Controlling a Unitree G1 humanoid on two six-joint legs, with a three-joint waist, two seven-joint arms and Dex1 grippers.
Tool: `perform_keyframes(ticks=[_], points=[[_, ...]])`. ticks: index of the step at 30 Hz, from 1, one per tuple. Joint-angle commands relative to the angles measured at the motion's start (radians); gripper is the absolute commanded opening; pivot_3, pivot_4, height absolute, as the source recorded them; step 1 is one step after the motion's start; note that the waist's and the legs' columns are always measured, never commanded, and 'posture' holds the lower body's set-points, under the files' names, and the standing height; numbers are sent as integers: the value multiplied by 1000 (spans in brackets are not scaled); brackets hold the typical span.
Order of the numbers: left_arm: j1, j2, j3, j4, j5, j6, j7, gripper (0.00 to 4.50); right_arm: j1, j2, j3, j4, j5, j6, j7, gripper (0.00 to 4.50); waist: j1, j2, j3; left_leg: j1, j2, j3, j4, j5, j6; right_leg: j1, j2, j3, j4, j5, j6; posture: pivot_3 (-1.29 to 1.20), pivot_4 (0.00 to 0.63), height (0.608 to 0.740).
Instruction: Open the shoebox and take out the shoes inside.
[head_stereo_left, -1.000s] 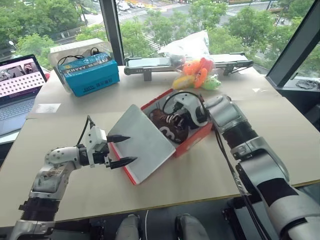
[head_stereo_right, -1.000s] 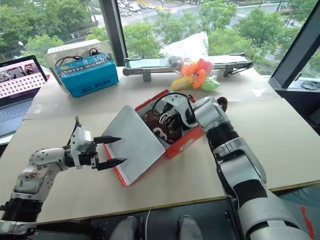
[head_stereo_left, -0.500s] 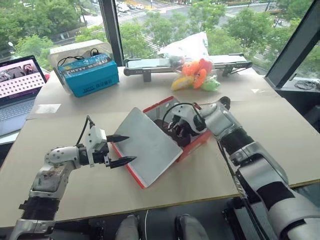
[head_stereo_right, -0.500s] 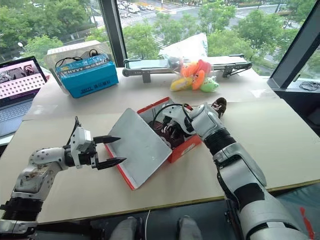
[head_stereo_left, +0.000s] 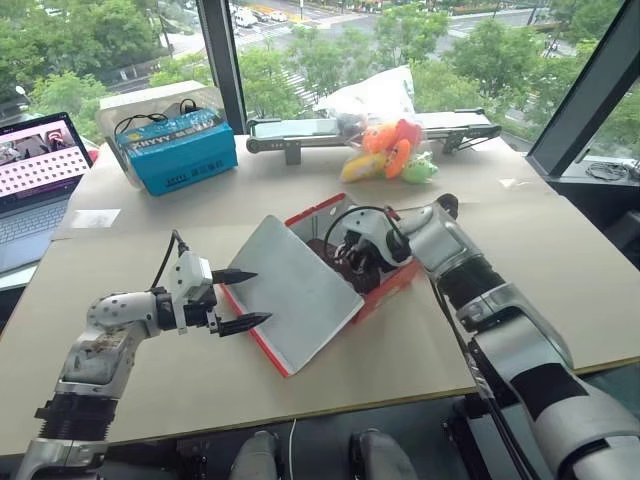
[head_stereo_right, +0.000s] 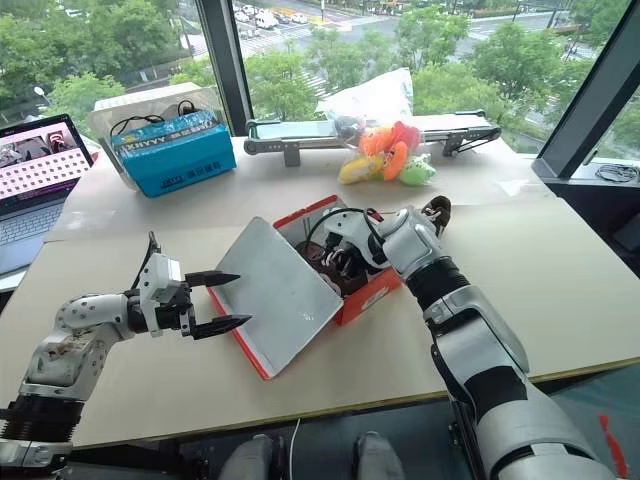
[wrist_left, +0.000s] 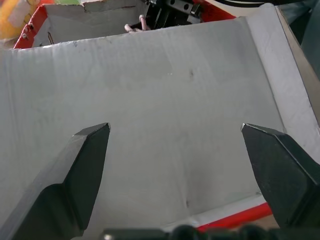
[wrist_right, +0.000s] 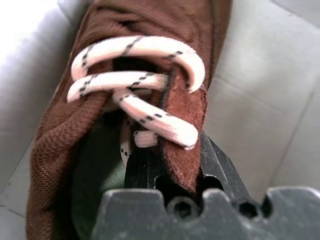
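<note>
Up close, right fingers (wrist_right: 200, 160) pinch shoe (wrist_right: 150, 85) flap

Your way into the shoebox (head_stereo_right: 372, 290) from the left is blocked by its raised lid (head_stereo_right: 275, 295). Bare table (head_stereo_right: 560, 290) lies open to its right.

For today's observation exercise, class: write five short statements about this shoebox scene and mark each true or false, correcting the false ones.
1. The shoebox lid is open. True.
2. The right gripper is shut on a brown shoe by the edge beside its laces. True.
3. The left gripper is shut on the lid. False: its fingers are spread apart in front of the lid's pale inner face.
4. The blue carton lies inside the shoebox. False: it stands apart, at the far side of the table.
5. The plush toys lie beyond the shoebox, near the window. True.
</note>
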Motion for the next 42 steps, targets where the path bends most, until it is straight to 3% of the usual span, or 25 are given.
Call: perform_keyframes(ticks=[1,4,7,10,13,18,25,29,37,42], points=[[-1,10,27,-33,-17,-5,3,4500,-24,-44,-92,-179,70,112,31,138,2,0,0,-1,0,0,0,3,4,0,0,0,0,0,0,0,150,740],[-3,8,26,-29,-15,-7,3,4500,-32,-71,-258,-340,181,290,11,138,4,1,2,-1,0,0,0,2,4,0,0,0,-1,0,1,0,150,740],[-1,8,27,-31,-16,-7,2,4500,3,-121,-311,-457,224,376,-16,138,5,1,2,-1,0,-1,0,2,3,0,0,-1,-1,0,1,0,150,740],[1,8,28,-33,-17,-8,2,4500,-10,-165,-467,-513,276,476,-95,138,7,1,2,-1,0,-1,0,-1,-2,0,-1,-1,-1,-1,1,0,150,740],[-3,5,26,-27,-16,-11,1,4500,-64,-230,-642,-400,243,480,-281,138,12,1,2,-1,-1,0,0,-1,-2,0,-2,-1,-1,-1,1,0,150,740],[-10,1,22,-18,-14,-16,-1,4500,-38,-325,-807,-199,179,375,-587,138,30,1,2,-2,-3,0,0,-1,-2,1,-4,-3,-4,-4,-4,0,150,740],[-29,-8,9,4,-6,-26,-11,4500,62,-266,-910,-93,201,299,-798,138,-7,3,3,0,-2,1,-1,3,5,0,-2,1,-2,0,3,0,150,740],[-42,-20,1,17,-3,-31,-14,4500,121,-152,-1016,43,273,247,-886,138,-17,4,4,2,-2,-1,0,3,6,1,0,3,-1,0,3,0,150,740],[-48,-36,-9,25,3,-36,-17,4500,67,-152,-968,428,278,-1,-913,138,-25,6,5,2,-4,-1,0,4,6,4,-1,4,-3,1,5,0,150,740],[-40,-34,-4,17,4,-41,-17,4500,26,-149,-936,536,294,-75,-907,138,-32,5,5,3,-4,-1,0,4,6,4,0,5,-3,2,5,0,150,740]])
